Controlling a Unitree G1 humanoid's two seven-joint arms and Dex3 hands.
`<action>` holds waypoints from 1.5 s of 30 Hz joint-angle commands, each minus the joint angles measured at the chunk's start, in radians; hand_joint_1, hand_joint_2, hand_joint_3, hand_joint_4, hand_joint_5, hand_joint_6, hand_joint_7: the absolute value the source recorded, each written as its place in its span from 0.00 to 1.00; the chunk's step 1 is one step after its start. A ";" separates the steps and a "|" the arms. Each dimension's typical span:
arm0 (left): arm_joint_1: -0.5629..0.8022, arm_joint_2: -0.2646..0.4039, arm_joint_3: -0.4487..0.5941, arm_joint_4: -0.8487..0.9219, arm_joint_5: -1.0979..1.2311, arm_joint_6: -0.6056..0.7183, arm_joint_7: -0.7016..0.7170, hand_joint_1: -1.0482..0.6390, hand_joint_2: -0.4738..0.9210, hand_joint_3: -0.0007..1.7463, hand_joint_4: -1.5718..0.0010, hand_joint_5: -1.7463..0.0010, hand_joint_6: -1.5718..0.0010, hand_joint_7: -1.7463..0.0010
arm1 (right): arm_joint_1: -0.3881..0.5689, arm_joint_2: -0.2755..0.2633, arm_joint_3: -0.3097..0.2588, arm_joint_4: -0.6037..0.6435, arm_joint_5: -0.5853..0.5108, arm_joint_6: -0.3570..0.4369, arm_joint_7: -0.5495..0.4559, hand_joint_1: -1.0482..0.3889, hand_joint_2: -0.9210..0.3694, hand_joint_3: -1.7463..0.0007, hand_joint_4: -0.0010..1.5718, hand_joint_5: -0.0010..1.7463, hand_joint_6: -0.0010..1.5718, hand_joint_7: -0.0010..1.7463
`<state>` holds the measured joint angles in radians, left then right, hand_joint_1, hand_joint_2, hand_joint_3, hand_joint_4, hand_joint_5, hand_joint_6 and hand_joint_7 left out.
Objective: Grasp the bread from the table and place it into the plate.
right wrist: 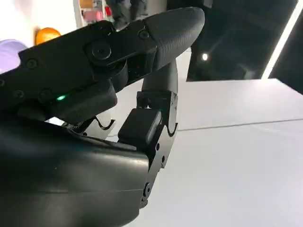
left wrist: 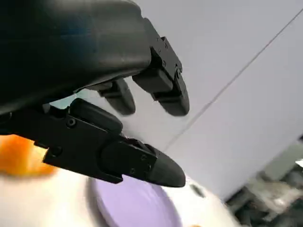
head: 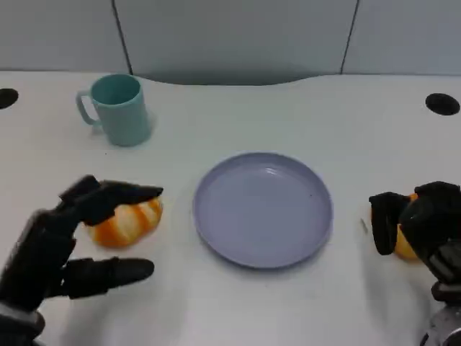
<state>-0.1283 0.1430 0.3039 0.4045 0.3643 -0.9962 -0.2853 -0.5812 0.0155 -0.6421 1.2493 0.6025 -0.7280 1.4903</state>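
Observation:
The bread (head: 128,223), an orange and white roll, lies on the white table left of the lilac plate (head: 263,209). My left hand (head: 68,241) hovers near it with fingers apart: the upper fingers reach over the bread's top and the thumb hovers in front of it, with no grip visible. In the left wrist view the bread (left wrist: 19,158) shows behind the spread fingers (left wrist: 142,163), with the plate (left wrist: 135,205) beyond. My right hand (head: 425,231) hovers right of the plate, its fingers curled.
A teal mug (head: 115,109) stands at the back left. A small orange thing (head: 402,245) lies on the table clear of my right hand, partly hidden; the hand does not grip it. Two dark holes (head: 441,104) mark the table's far corners.

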 commanded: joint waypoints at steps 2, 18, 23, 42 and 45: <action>-0.111 0.134 -0.103 0.124 0.309 0.191 0.296 0.05 1.00 0.07 1.00 0.83 0.85 0.99 | 0.002 -0.020 0.015 0.004 -0.018 0.005 -0.036 0.42 0.00 0.98 0.58 1.00 0.65 0.44; -0.542 0.169 -0.601 0.904 0.450 0.676 0.417 0.23 0.92 0.00 0.69 0.87 0.71 0.95 | 0.008 -0.009 0.027 -0.012 -0.016 -0.036 -0.035 0.40 0.00 0.94 0.58 1.00 0.57 0.65; -0.542 0.159 -0.618 0.918 0.370 0.600 0.450 0.50 0.95 0.00 0.35 0.67 0.26 0.89 | 0.009 -0.014 0.029 -0.009 -0.019 -0.035 -0.040 0.42 0.00 0.97 0.59 1.00 0.54 0.75; -0.687 0.144 -0.605 0.567 0.248 0.044 0.718 0.46 0.92 0.00 0.46 0.11 0.27 0.82 | -0.003 -0.014 0.070 -0.008 -0.057 -0.033 -0.058 0.42 0.00 0.94 0.57 1.00 0.53 0.78; -0.680 0.125 -0.617 0.557 0.241 0.041 0.687 0.47 0.91 0.00 0.46 0.10 0.27 0.81 | -0.005 -0.010 0.075 -0.006 -0.058 -0.053 -0.060 0.43 0.00 0.94 0.57 1.00 0.51 0.81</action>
<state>-0.8101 0.2714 -0.3013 0.9727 0.6090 -0.9503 0.4124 -0.5792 0.0169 -0.5718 1.2435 0.5557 -0.7559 1.4369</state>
